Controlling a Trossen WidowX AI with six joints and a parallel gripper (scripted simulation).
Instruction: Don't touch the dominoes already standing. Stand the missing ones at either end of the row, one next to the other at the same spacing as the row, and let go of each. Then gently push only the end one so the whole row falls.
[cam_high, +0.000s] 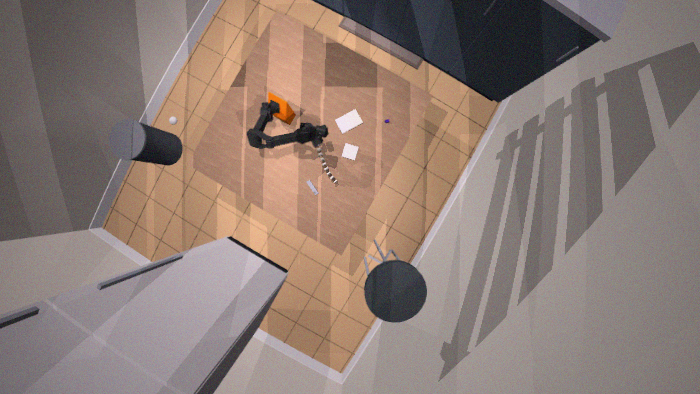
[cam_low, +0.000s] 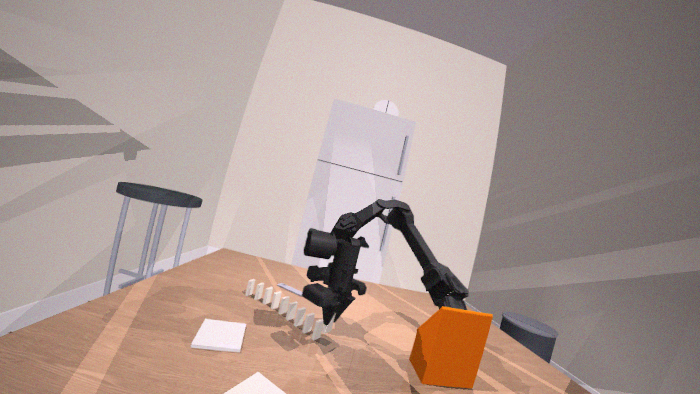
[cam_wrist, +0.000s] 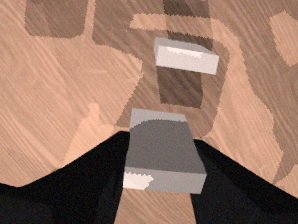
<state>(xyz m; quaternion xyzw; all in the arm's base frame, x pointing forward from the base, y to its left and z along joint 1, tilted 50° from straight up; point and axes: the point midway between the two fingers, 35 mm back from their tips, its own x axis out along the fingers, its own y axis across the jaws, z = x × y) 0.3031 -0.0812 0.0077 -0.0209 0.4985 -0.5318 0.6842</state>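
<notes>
A curved row of several white dominoes stands on the wooden table top. The near-end domino (cam_low: 317, 330) (cam_wrist: 187, 59) is upright, just ahead of the gripper. The far-end domino (cam_low: 250, 287) is upright too. My gripper (cam_low: 331, 319) (cam_wrist: 159, 145) is shut on another white domino (cam_low: 329, 325) (cam_wrist: 165, 155), held upright with a slight tilt between the fingertips. It is beside the near end of the row, in line with it, with a gap between the two in the wrist view. Whether its foot touches the table cannot be told.
An orange block (cam_high: 281, 108) (cam_low: 452, 347) is by the arm's base. Two white flat pieces (cam_high: 349, 121) (cam_high: 350, 151) lie to one side of the row. A thin pale bar (cam_high: 312, 187) lies on the other side. A small purple object (cam_high: 386, 121) lies farther off.
</notes>
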